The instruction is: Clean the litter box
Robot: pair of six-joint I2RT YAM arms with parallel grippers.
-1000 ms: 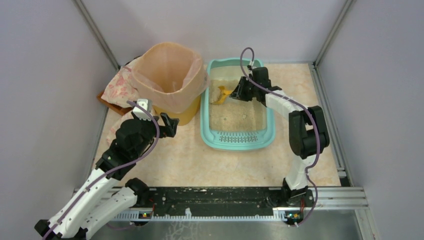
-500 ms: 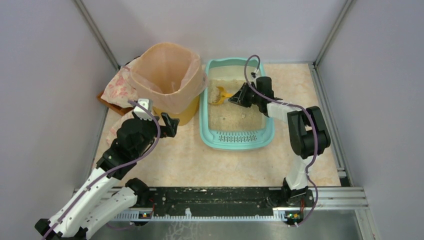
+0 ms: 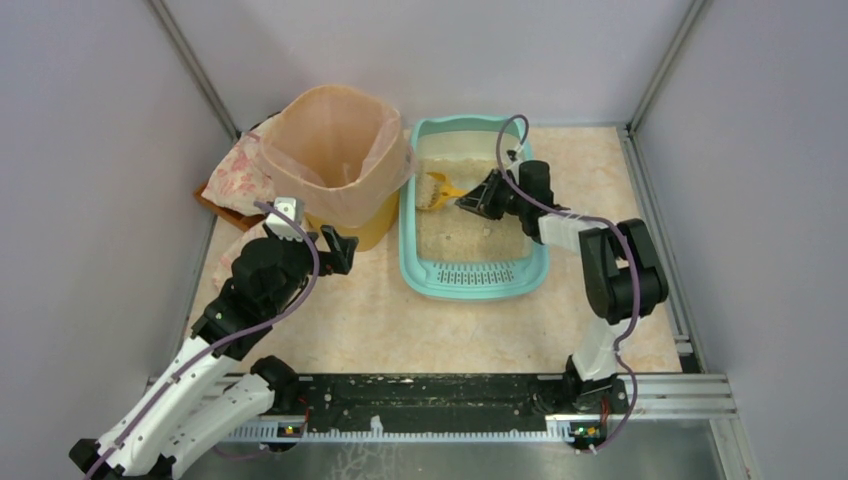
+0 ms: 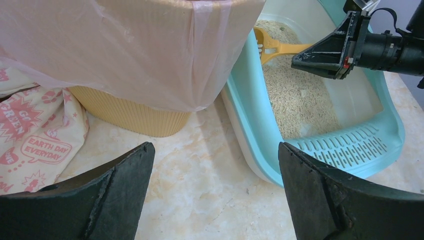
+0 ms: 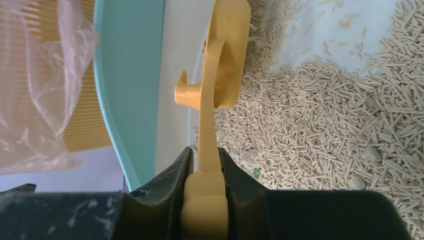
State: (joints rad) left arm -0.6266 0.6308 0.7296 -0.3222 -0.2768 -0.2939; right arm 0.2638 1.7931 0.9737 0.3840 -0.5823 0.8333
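The teal litter box (image 3: 470, 287) lies right of the bin, its slotted grille (image 4: 350, 147) at the near end and beige pellet litter (image 5: 320, 125) inside. My right gripper (image 3: 472, 203) is inside the box, shut on the handle of a yellow scoop (image 5: 225, 50). The scoop head (image 3: 434, 190) sits against the box's left wall (image 5: 130, 75), just above the litter. In the left wrist view the scoop (image 4: 272, 46) pokes out of the right gripper (image 4: 320, 52). My left gripper (image 4: 215, 146) hangs open over the bare floor, in front of the bin, with nothing in it.
A round yellow bin (image 3: 335, 150) with a peach bag liner (image 4: 150, 50) stands left of the box, almost touching it. A printed pink-and-white bag (image 4: 35, 135) lies behind the bin's left side. Grey walls enclose the floor. Small clumps (image 5: 372, 155) sit in the litter.
My right gripper has shifted and turned slightly, keeping the scoop's head near the box's left wall. The left arm has not moved.
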